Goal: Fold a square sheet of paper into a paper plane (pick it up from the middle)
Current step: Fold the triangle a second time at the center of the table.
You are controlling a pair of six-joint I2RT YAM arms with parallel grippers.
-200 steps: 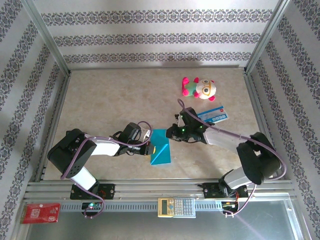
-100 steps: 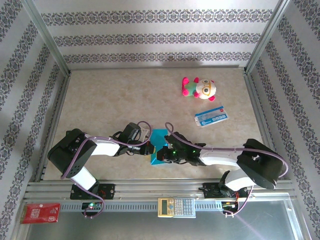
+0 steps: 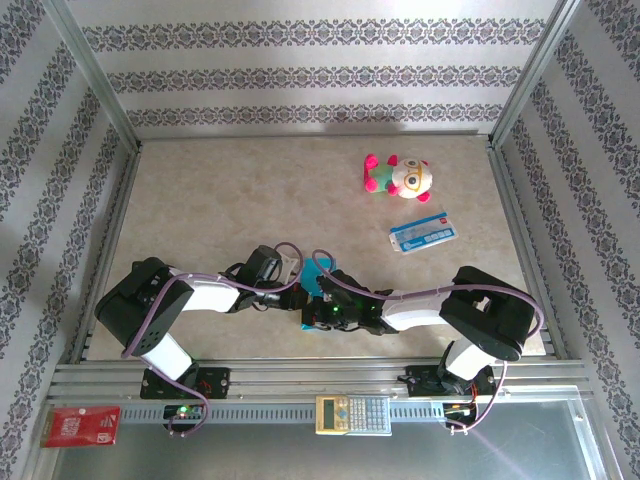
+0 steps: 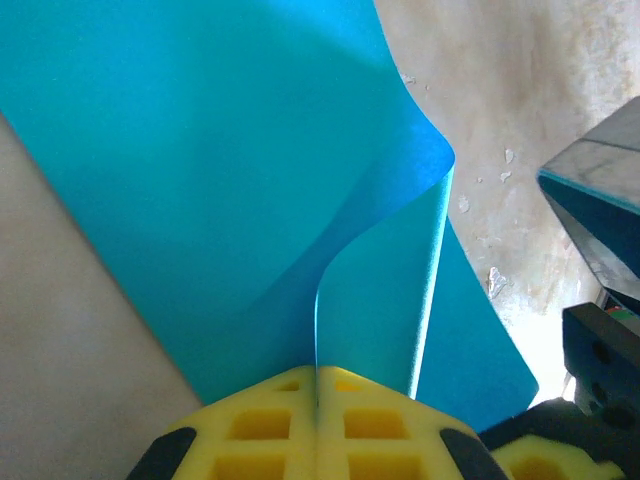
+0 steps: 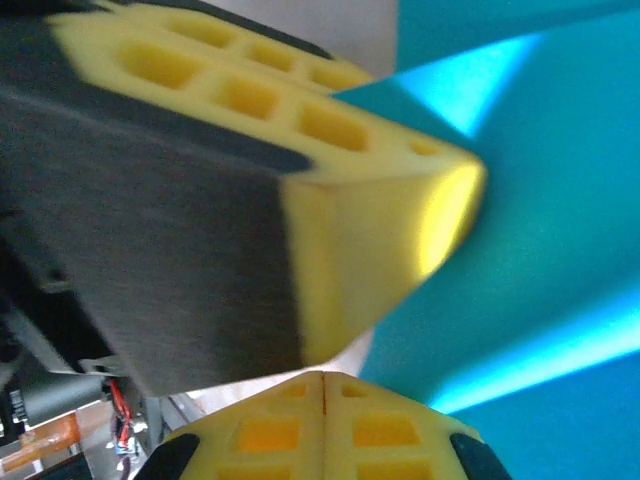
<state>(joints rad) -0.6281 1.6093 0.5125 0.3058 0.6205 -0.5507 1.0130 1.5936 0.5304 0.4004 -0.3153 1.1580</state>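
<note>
Since 1 second ago, the right gripper (image 3: 314, 312) has been swung away from the printed card (image 3: 422, 232) and brought down over the near part of the sheet of paper (image 3: 318, 277), so that less teal is left in sight from above. The sheet itself has been kept in the same place.

The sheet is found close to the near edge of the desk (image 3: 220, 200), about midway between its left and right edges. In the left wrist view the sheet (image 4: 200, 180) is seen partly folded, with 1 flap raised off the desk in a curve. That flap is pinched between the yellow pads of the left gripper (image 4: 316, 395), which is clenched on it; from above, the left gripper (image 3: 297, 293) is placed at the sheet's left side.

In the right wrist view the right gripper (image 5: 322, 400) is seen with its 2 pads pressed together, right against the sheet (image 5: 540, 250) and just below the left gripper's fingers (image 5: 250, 100). Whether any paper is caught between its pads cannot be told.

A plush toy (image 3: 398, 177) is laid toward the far right corner, and the card is set just on the near side of it. A calculator (image 3: 352, 414) is rested on the rail before the desk.
</note>
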